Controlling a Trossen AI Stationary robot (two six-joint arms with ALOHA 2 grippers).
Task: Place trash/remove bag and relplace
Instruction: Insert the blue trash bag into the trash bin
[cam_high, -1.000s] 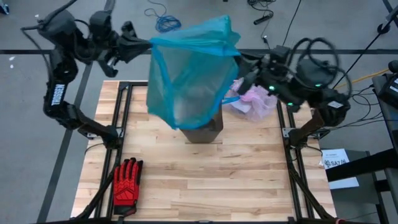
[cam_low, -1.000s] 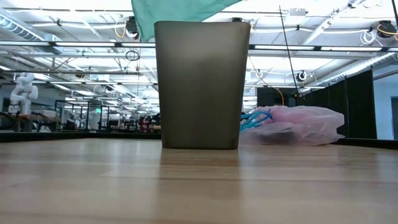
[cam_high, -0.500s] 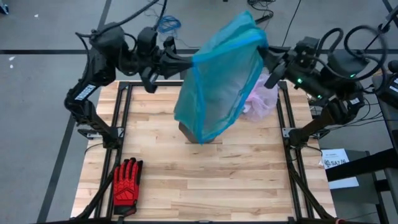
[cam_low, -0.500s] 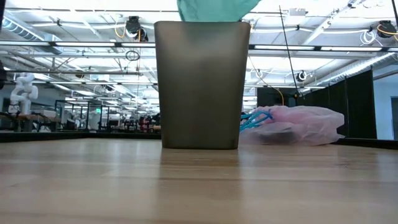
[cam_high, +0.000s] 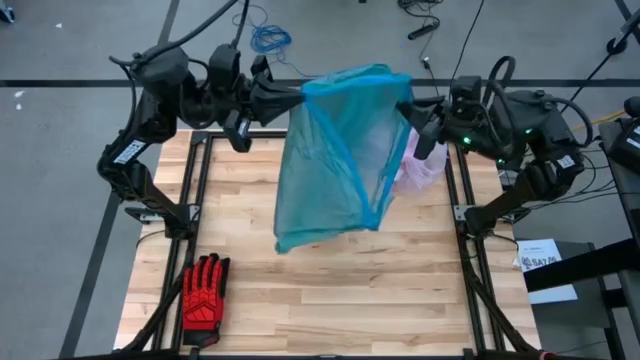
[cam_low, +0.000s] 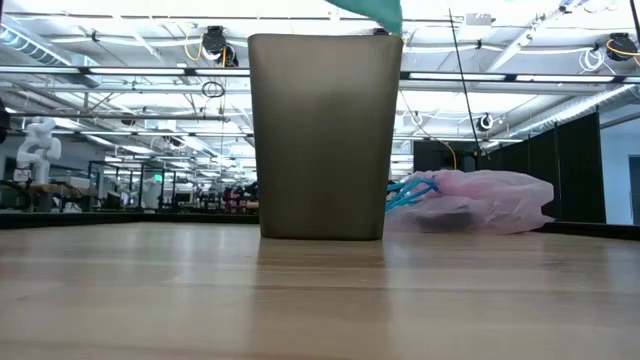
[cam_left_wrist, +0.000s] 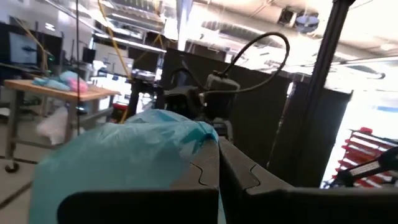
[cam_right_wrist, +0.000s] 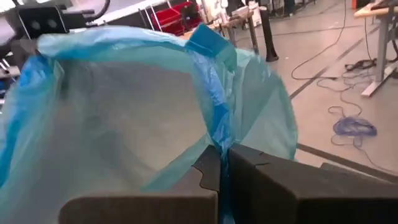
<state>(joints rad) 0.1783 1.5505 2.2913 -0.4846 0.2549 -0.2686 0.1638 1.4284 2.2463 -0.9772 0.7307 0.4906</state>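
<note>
A teal-blue plastic bag hangs in the air between my two grippers, above the grey bin, which it hides in the high view. My left gripper is shut on the bag's rim on the left side. My right gripper is shut on the rim on the right side. The pale pink bag lies crumpled on the table, right of the bin, with blue ties at its left side. The trash is out of view. My left gripper pinches the teal-blue bag's rim between its two fingers, coming about level from the table's left. The bag hangs slack below, clear of the table. My right gripper pinches the opposite rim, a bunched blue edge, between its two fingers, about level from the table's right.
A red-and-black glove lies at the table's near left corner. Black frame rails run along the left and right table edges. Bare wood lies in front of the bin.
My left gripper has moved toward the table's right edge, and my right gripper has shifted right and a little nearer, both staying shut on the bag. The bag's mouth has narrowed between them, and its lower end has swung toward the near edge.
</note>
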